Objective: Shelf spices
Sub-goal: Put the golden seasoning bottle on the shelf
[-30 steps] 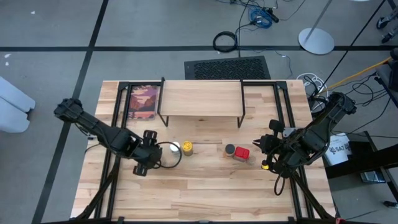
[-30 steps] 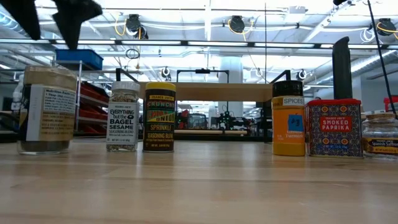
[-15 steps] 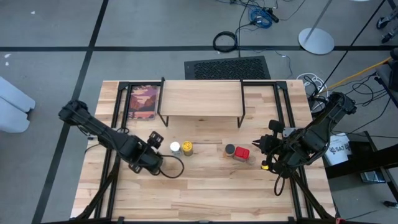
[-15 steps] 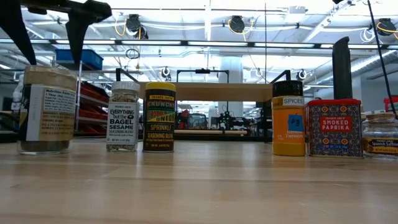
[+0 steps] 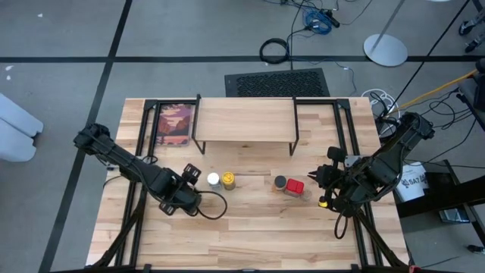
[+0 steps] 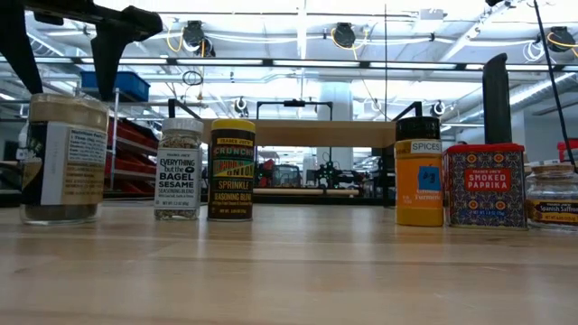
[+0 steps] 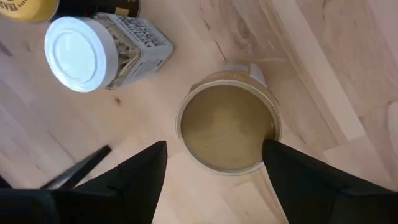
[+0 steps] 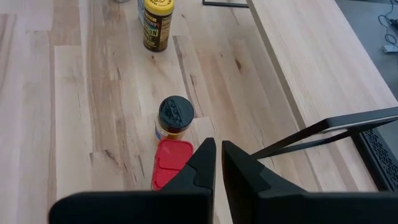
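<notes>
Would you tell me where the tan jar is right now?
In the low view the tan jar stands on the table at far left, beside the white-lidded jar; the left wrist view shows it under the open left gripper.

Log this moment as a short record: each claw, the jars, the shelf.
left claw: open, over the tan jar, fingers either side, not gripping
right claw: shut, empty, near the red box
white-lidded jar: on table beside the yellow-lidded jar
orange jar: on table beside the red box
shelf: nothing on it
</notes>
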You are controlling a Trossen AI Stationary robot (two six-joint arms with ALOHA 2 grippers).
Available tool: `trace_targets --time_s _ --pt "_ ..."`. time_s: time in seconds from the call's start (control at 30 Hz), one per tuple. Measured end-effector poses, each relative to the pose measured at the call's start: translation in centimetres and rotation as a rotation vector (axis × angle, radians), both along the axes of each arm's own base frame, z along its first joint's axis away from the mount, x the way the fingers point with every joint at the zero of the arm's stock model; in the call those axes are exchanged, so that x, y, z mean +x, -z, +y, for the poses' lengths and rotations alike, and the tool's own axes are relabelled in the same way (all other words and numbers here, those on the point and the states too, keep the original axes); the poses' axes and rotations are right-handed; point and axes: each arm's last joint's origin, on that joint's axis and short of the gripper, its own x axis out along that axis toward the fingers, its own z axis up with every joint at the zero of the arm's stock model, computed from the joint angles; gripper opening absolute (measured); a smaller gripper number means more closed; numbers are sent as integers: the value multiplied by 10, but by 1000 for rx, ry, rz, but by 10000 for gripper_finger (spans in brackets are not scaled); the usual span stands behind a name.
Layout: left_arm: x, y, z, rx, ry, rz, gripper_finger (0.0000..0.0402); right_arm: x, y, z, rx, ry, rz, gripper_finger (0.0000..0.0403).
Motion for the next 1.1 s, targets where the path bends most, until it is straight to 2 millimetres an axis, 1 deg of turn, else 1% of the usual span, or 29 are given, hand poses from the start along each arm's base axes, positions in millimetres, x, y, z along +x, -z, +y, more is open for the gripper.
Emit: trace_targets --time_s 0.3,0.47,0.7,0.83,0.93,1.1 --pt "0 0 -2 -89 -215 -2 276 0 0 0 0 0 0 16" --pt "1 -3 -3 -104 -276 -21 276 0 0 0 -1 0 0 16" --pt "4 -16 -4 -113 -263 -45 276 0 0 0 -1 0 0 16" --pt "-1 -22 -5 -75 -184 -10 276 0 0 0 0 -1 1 16" --pt "-3 -26 -8 -51 -147 -23 276 0 0 0 2 -2 2 16" --pt "-5 -27 -11 -49 -142 -24 276 0 0 0 2 -2 2 16"
